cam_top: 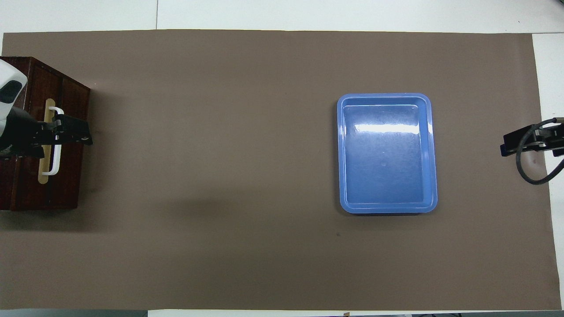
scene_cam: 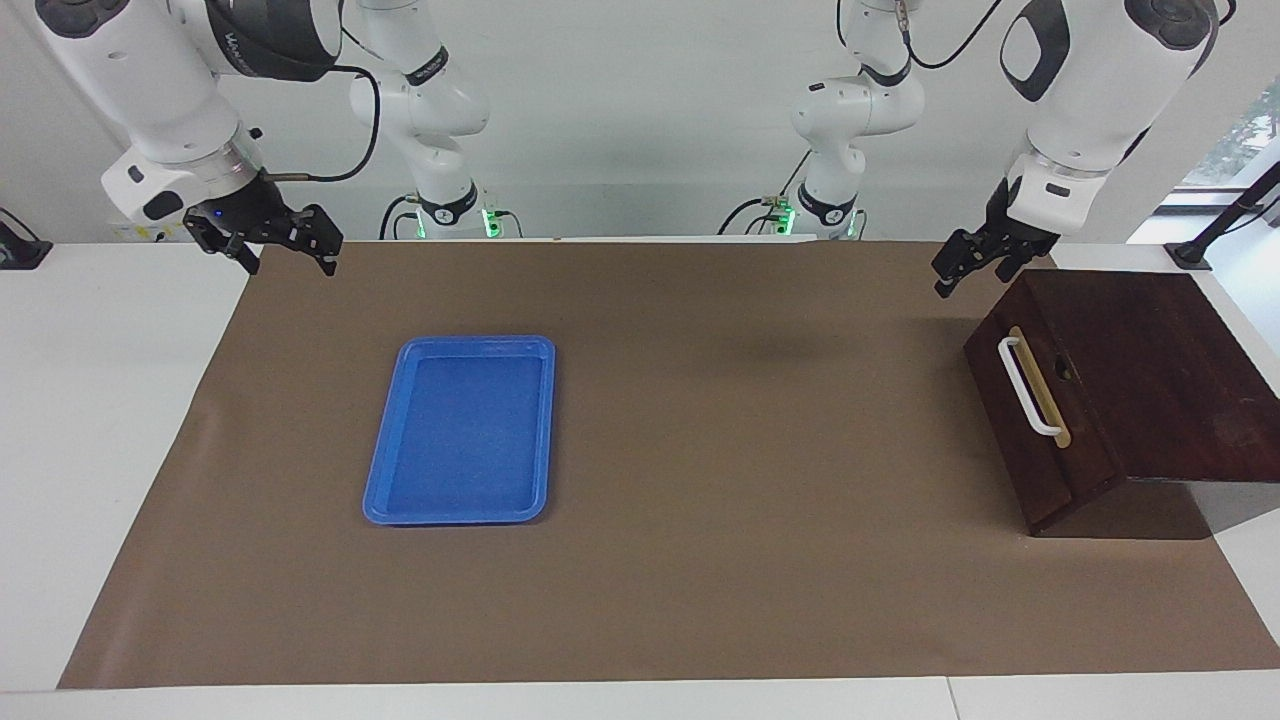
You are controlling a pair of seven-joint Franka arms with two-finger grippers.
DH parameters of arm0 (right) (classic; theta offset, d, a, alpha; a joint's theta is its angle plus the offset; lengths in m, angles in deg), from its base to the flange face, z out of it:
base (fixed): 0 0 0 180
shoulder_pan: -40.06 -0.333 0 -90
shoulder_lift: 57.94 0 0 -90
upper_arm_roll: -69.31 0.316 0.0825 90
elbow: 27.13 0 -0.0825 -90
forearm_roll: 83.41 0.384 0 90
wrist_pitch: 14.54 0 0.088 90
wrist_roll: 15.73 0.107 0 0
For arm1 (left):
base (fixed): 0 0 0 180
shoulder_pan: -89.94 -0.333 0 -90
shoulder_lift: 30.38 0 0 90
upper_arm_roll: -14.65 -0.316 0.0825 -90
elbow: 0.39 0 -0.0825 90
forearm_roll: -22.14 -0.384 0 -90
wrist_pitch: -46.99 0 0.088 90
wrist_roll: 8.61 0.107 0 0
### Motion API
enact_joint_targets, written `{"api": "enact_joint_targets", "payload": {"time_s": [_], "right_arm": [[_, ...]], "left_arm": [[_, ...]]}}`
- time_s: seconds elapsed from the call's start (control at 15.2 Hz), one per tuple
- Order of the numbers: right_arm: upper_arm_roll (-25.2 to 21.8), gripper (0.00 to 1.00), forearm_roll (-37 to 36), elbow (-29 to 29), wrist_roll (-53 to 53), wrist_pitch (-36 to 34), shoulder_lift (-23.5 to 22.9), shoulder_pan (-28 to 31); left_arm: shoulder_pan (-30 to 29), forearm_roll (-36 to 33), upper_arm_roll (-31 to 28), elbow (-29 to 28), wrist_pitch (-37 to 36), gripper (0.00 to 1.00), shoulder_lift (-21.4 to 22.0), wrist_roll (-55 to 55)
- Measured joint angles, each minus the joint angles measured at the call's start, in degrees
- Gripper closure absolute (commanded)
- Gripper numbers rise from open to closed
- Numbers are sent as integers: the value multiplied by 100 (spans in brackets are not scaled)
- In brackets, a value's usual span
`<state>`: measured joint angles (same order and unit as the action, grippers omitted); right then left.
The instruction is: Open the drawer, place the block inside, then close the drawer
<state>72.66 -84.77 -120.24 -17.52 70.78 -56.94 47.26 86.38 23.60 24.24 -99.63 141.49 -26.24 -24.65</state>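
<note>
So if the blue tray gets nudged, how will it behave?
The blue tray looks like thin glossy plastic lying flat on the brown mat, so it would probably slide rather than tip. It holds nothing, so it is likely light. Its low rim may flex if pinched.

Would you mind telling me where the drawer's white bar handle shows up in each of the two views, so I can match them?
Facing view: the white handle sits on the closed drawer front at the picture's right edge, below the raised left gripper.
Overhead view: the white handle is at the picture's left edge, partly covered by the left gripper above it.
Shared landmark: the blue tray, toward the right arm's end of the table.
</note>
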Motion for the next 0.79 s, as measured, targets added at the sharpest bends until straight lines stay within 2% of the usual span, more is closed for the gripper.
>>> {"api": "enact_joint_targets", "payload": {"time_s": [0.2, 0.52, 0.79], "right_arm": [[0, 0, 0, 0, 0, 0, 0, 0], [0, 0, 0, 0, 0, 0, 0, 0], [0, 0, 0, 0, 0, 0, 0, 0]], "left_arm": [[5, 0, 0, 11, -148, 0, 1, 95], [26, 5, 4, 45, -411, 0, 2, 982], [38, 5, 30, 48, -413, 0, 2, 1069]]}}
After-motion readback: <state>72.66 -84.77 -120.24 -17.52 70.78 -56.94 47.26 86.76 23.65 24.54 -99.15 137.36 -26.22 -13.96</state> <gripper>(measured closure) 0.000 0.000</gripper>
